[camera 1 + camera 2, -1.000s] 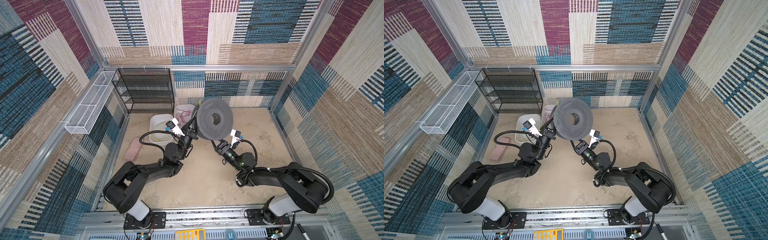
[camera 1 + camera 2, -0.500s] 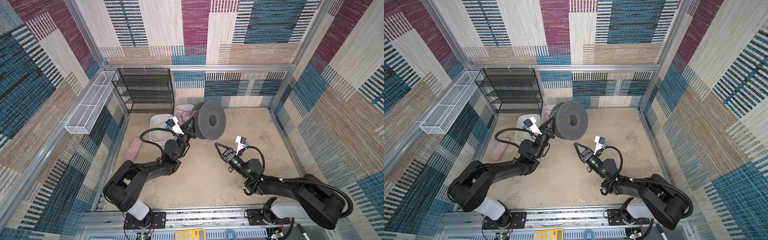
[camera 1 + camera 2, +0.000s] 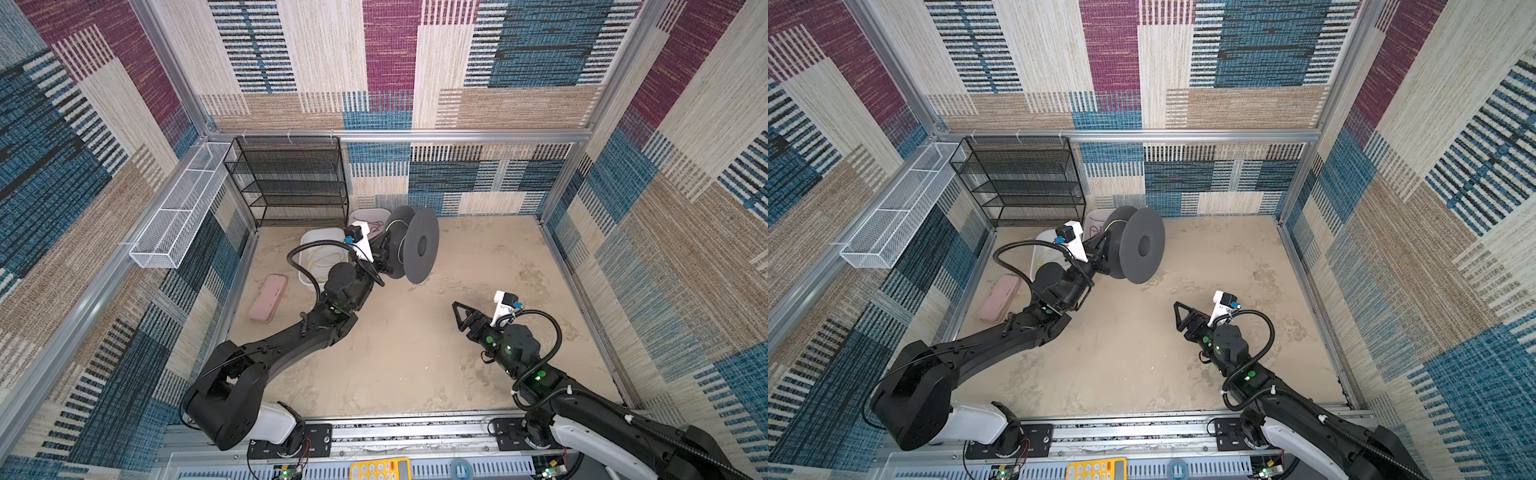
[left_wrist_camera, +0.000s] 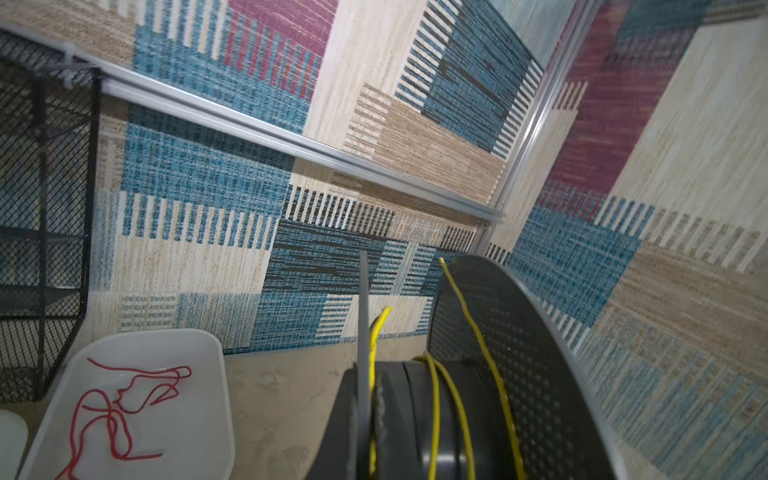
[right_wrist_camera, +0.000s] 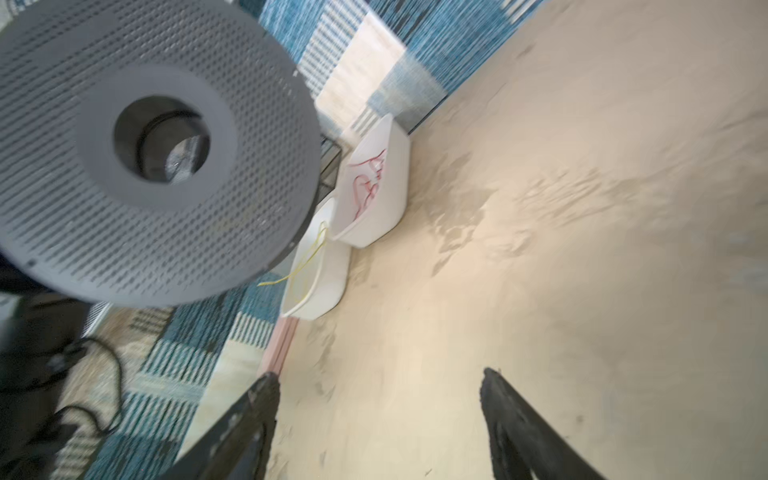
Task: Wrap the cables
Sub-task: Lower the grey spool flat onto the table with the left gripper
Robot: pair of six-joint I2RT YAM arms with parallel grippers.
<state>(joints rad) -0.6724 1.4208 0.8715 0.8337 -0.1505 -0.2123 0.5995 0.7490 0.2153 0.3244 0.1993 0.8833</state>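
Note:
A dark grey perforated spool [image 3: 419,249] [image 3: 1142,249] hangs above the floor at the back, turned almost edge-on. My left gripper [image 3: 384,259] [image 3: 1102,259] [image 4: 365,395] is shut on its near flange. In the left wrist view a few loose turns of the yellow cables [image 4: 434,399] lie round the hub, and one end sticks up beside the gripped flange. More yellow cable [image 3: 322,259] [image 5: 309,257] lies in a white tub [image 3: 309,243] [image 5: 328,286] behind the left arm. My right gripper [image 3: 457,311] [image 3: 1179,313] [image 5: 378,378] stands open and empty over bare floor, well clear of the spool.
A second white tub [image 3: 370,215] [image 4: 199,415] holding a red cord [image 4: 112,407] stands by the back wall. A black mesh shelf [image 3: 291,183] fills the back left corner. A white wire basket [image 3: 178,220] hangs on the left wall, and a pink case [image 3: 268,298] lies below it.
My right gripper has pulled back from the spool toward the front right and opened. The spool has turned from face-on to nearly edge-on in my left gripper.

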